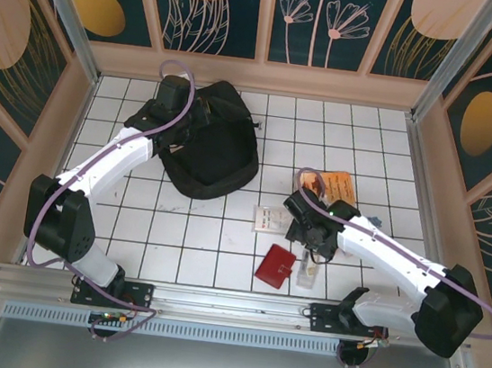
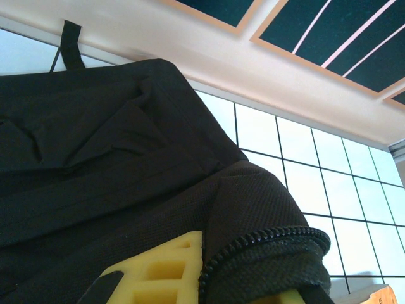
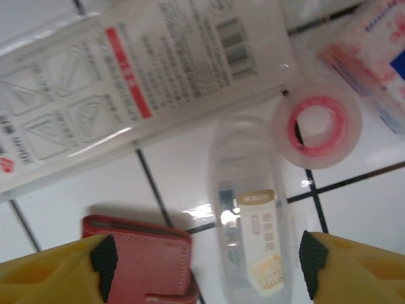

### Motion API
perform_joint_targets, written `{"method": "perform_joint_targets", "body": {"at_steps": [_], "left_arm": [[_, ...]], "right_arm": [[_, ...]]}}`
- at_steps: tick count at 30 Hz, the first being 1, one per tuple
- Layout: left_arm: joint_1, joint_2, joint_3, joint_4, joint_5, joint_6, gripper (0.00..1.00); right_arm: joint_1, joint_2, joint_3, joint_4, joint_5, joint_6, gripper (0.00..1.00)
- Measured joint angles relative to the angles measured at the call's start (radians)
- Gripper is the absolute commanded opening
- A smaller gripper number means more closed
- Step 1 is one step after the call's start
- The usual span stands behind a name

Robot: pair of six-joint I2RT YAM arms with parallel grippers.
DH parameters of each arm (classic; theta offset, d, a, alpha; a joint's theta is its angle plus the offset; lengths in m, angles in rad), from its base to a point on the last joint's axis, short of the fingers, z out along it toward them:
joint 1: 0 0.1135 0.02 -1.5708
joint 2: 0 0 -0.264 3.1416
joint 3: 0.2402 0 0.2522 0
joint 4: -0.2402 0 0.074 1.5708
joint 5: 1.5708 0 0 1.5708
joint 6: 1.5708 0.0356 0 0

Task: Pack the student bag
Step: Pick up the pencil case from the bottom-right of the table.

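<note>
- The student bag (image 1: 213,157) — a large black soft fabric backpack with a rounded outline — is held open on the far left part of the white tiled table (image 1: 174,247), close to the back wall.
- Its long axis runs roughly from far to near, leaning a little to the right at the near end. The rounded end faces the arms, and in the left wrist view its narrow black top loop (image 2: 71,41) points toward the back wall.
- The left claw (image 1: 181,112) sits at the bag's far left edge. It is clamped tight on a fold of the bag's coarse-weave fabric, which has a black zip (image 2: 266,244) along its rim. The fold is pinched between the yellow fingers (image 2: 164,272).
- The right claw (image 3: 209,269) hangs over the clutter on the right half of the table, well apart from the bag. Its jaws are spread wide and grip nothing.
- Below the gap lies a clear oblong plastic case with a small beige label (image 3: 253,215), and just beside it a red stitched wallet (image 3: 142,250).
- Further out, a roll of clear tape with a pink core (image 3: 316,123) sits just beside the case's far end, near a flat white packet with a red stripe and barcode (image 3: 126,82).
</note>
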Motion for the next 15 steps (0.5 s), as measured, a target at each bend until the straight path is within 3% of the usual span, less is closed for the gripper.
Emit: {"method": "perform_joint_targets", "body": {"at_steps": [7,15], "left_arm": [[0.000,0.000,-0.004,0.000,-0.005,0.000,0.00],[0.000,0.000,-0.005,0.000,-0.005,0.001,0.00]], "right_arm": [[-0.079,-0.018,-0.136,0.037,-0.087,0.029,0.81],[-0.093,0.022,-0.214,0.156,-0.163,0.036,0.80]]}}
